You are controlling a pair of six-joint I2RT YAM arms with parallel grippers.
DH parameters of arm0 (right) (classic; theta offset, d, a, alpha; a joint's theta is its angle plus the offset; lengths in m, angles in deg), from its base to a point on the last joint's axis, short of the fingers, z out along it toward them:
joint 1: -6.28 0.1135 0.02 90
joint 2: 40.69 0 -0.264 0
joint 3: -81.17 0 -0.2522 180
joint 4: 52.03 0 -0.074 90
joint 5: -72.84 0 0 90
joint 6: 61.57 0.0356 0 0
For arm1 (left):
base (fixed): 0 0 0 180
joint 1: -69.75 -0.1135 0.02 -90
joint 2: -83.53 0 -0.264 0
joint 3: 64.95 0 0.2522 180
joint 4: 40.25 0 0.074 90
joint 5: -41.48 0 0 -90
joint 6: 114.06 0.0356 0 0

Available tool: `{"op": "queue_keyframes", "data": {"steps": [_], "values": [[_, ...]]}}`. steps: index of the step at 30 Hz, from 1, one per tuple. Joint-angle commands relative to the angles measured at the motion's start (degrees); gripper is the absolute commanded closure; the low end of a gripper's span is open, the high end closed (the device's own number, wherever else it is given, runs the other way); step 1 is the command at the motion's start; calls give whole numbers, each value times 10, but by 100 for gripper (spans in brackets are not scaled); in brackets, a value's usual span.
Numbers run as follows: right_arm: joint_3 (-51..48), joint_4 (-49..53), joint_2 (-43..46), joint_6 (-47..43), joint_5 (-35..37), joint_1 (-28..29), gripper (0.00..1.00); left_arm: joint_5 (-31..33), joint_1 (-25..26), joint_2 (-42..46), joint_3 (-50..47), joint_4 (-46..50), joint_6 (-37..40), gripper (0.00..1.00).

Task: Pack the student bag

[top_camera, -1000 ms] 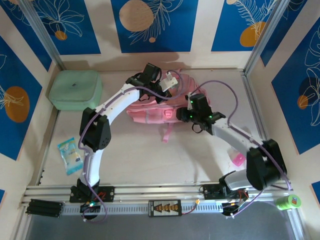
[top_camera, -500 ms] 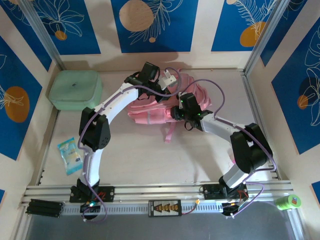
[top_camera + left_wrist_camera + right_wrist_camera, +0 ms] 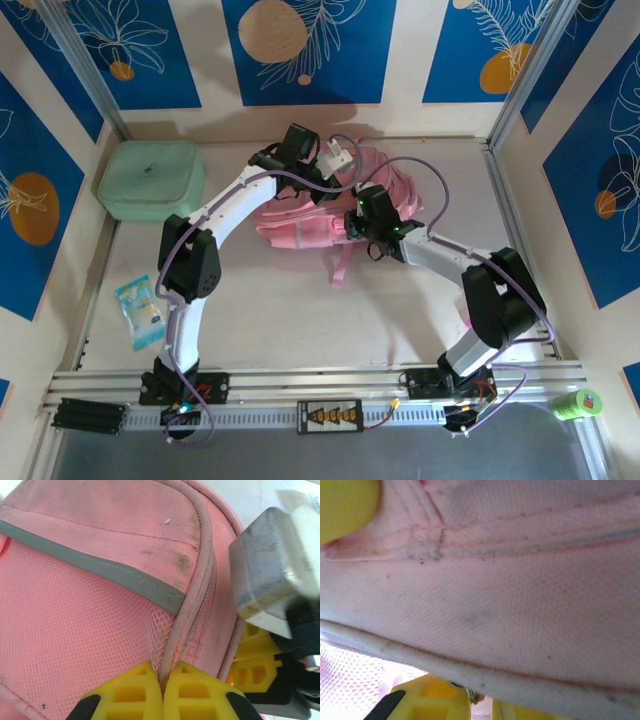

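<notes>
Two claws, one bag.

- Left claw (image 3: 162, 680): yellow fingers tip to tip, with a ridge of pink piping nipped between them. A narrow pinch, holding the student bag (image 3: 75, 605) by its seam.
- From this claw the bag spreads away forward and below. Pink mesh and a grey stripe run off to the claw's left.
- Right claw (image 3: 358, 230): pushed hard against the middle of the bag's near side. In its own view one yellow finger (image 3: 342, 502) sits above the cloth and more yellow shows below. Pale pink fabric and a corded edge lie across the gap. A metal zip pull is between the fingers, but I cannot tell whether they bite or merely straddle it.
- Seen from above, the bag lies flat with its long axis running roughly across the table. It stretches left and right from the right claw and toward the near side from the left claw.
- The left claw is over the middle of the bag and the right claw at the middle of the near side, the two close together.

Judgement: the coming move turns on that closeness. With the grips close together near the bag's middle, pulling apart across the short axis should spread the mouth. Of the two, the left has the surer hold.
</notes>
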Motion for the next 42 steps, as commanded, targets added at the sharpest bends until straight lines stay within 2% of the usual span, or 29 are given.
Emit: {"op": "queue_keyframes", "data": {"steps": [1, 9, 14, 21, 29, 35, 42], "values": [[-22, 10, 42, -10, -5, -17, 84, -30, -6, -3, 27, 24, 2, 100], [-78, 42, 101, 7, -48, -92, 86, -42, -9, -10, 17, 69, 49, 100], [-76, 48, 102, 14, -72, -107, 87, -51, -9, -9, 7, 67, 50, 100], [-45, 73, 87, -37, -251, -153, 85, -51, -10, -7, 6, 74, 60, 100], [-39, 65, 62, -48, -297, -181, 74, -54, -10, -4, 2, 67, 49, 100], [-24, 67, 58, -55, -265, -162, 69, -53, -9, -3, 3, 69, 49, 100], [-17, 74, 67, -72, -197, -140, 70, -49, -10, -6, 4, 72, 50, 100]]}}
